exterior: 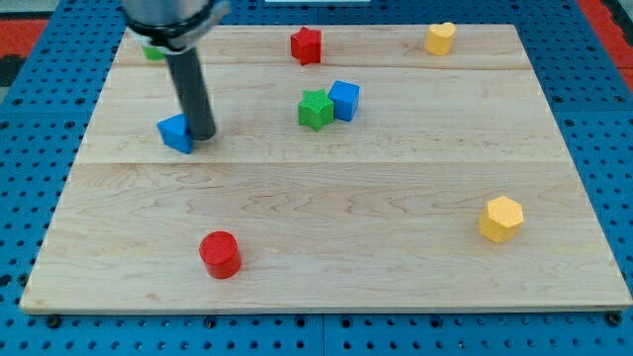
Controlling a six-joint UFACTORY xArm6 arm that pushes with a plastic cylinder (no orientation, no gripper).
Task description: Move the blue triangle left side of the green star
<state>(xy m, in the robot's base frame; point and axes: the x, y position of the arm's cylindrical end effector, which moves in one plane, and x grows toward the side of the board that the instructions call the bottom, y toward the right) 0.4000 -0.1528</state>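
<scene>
One blue triangle (175, 133) at nine o'clock of the green star (316, 109), well apart, my fingerless tip (202, 134) touching its three o'clock side.

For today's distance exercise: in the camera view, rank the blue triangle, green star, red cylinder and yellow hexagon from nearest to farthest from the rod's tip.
From my tip:
1. Blue triangle, touching on the view's left.
2. Green star, to the right.
3. Red cylinder, toward the bottom.
4. Yellow hexagon, far bottom right.
</scene>
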